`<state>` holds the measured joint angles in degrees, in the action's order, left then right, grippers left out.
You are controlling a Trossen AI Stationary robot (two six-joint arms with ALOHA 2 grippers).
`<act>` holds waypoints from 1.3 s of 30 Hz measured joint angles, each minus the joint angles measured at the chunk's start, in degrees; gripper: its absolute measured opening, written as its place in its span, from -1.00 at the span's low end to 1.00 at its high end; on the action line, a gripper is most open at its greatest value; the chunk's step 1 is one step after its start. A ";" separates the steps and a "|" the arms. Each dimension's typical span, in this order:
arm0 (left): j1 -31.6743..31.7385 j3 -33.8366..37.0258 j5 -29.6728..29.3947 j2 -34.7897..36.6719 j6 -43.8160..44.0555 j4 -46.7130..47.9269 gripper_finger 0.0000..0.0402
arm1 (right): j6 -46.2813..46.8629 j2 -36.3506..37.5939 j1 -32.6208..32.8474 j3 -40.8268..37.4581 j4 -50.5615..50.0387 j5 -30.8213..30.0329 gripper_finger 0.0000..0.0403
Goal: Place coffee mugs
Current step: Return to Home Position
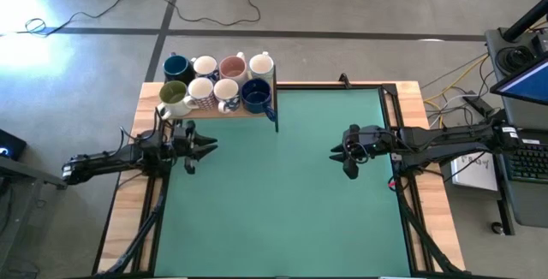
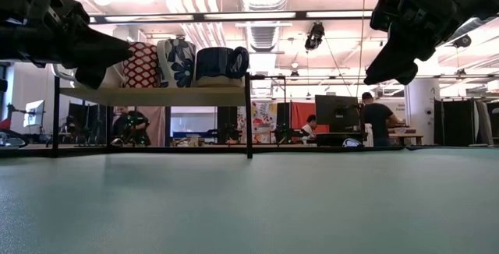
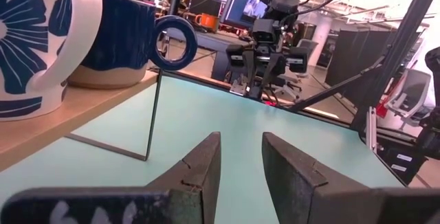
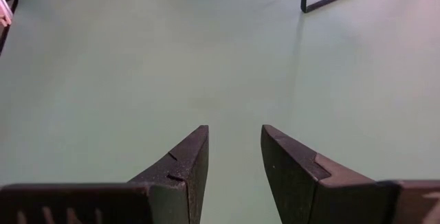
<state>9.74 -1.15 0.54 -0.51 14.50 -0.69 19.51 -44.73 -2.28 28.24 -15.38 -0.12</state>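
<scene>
High view: eight coffee mugs (image 1: 226, 91) stand upright in two rows of four on the shelf (image 1: 210, 113) at the table's (image 1: 282, 219) far left corner. Left pincer (image 1: 204, 148) just in front of the shelf, right pincer (image 1: 341, 157) well apart on the right.
Low view: both pincers raised.
Left wrist: fingers slightly spread, empty. Dark blue mug (image 3: 117, 35), handle toward table centre.
Right wrist: fingers slightly spread, empty, over bare table.
</scene>
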 joint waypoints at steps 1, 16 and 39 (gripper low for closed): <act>0.00 0.00 0.02 0.00 0.00 -0.02 -0.56 | 0.00 0.17 0.00 -0.33 0.17 0.01 -0.39; 0.00 -0.11 0.02 -0.09 -0.01 -0.19 -0.56 | -12.90 8.31 0.00 -20.49 48.15 0.12 -0.39; -0.01 -0.11 0.02 -0.20 -0.01 -0.11 -0.56 | -22.72 18.76 -0.32 -27.40 53.74 -8.43 -0.39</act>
<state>9.73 -1.26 0.56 -0.71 14.49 -0.80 -3.21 -25.97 -2.61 0.84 38.36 -8.55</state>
